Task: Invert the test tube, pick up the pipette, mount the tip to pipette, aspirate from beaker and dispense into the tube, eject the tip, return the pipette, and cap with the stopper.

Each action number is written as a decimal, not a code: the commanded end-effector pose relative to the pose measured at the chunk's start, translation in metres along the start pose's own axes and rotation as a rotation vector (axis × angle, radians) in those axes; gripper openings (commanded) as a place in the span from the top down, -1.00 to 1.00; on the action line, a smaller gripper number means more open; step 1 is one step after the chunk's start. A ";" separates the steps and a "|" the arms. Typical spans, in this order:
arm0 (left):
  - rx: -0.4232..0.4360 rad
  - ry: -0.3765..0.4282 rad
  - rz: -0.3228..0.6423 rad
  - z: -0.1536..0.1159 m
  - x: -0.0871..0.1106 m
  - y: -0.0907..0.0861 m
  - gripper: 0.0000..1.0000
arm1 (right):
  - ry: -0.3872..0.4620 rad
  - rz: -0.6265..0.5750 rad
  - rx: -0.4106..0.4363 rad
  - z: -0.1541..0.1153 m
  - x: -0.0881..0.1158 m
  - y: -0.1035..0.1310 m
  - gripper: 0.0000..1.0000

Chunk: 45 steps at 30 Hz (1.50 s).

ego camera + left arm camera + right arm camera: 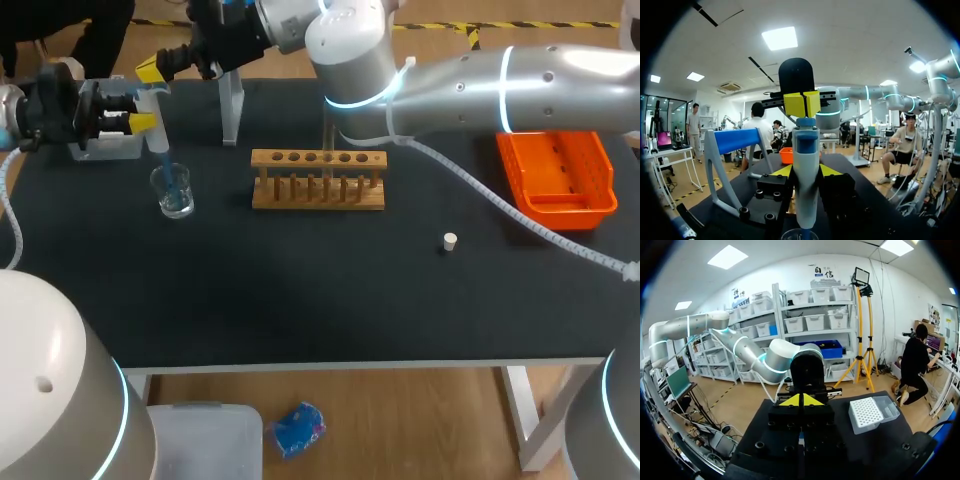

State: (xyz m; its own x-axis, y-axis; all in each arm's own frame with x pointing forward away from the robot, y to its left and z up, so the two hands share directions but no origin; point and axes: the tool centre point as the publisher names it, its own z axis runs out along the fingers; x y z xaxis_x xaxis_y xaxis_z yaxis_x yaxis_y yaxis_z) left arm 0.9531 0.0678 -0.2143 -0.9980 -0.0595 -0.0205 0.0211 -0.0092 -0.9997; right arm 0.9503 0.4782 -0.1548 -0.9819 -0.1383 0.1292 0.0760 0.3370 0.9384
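the left gripper [805, 172] is clamped on the pipette [806, 195], one yellow tip on each side of its barrel, holding it upright. straight above, on the same line, the right gripper [800, 104] has its two yellow tips pressed together with nothing between them, resting on the blue plunger cap [806, 121]. the right wrist view shows the same closed pair. so the pipette's long axis runs vertically from the right gripper through the left gripper's grasp and down into the beaker [173, 192], which stands directly beneath. the mounted tip reaches inside its rim, though whether it meets the liquid i cannot tell. the drawing-up looks to be in hand, and it depends on the right gripper acting along that vertical line without tipping the barrel. the test tube rack [318, 180] lies to the right of the beaker, well apart, so the left arm, which carries the pipette, is the one to travel that way. the white stopper [450, 240] lies beyond the rack, nearer the right arm's side.
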 end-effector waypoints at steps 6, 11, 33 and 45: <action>0.003 0.007 0.001 -0.001 -0.003 -0.005 1.00 | 0.001 -0.038 -0.039 -0.004 0.003 0.015 -0.05; 0.003 0.007 0.001 -0.001 -0.003 -0.005 1.00 | 0.003 -0.067 -0.066 -0.013 0.008 0.027 -1.00; 0.003 0.007 0.001 -0.001 -0.003 -0.005 1.00 | -0.212 -0.184 -0.100 -0.279 0.025 -0.007 -1.00; 0.003 0.007 0.001 -0.001 -0.003 -0.005 1.00 | -0.284 -0.236 -0.180 -0.349 0.048 -0.097 -1.00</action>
State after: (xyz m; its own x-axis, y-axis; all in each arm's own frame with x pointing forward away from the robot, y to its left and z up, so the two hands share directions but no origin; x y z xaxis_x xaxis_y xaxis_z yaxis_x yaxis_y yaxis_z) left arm 0.9549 0.0679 -0.2090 -0.9980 -0.0586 -0.0224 0.0232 -0.0123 -0.9997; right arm 0.9750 0.1828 -0.1225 -0.9852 0.0568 -0.1617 -0.1479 0.1956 0.9695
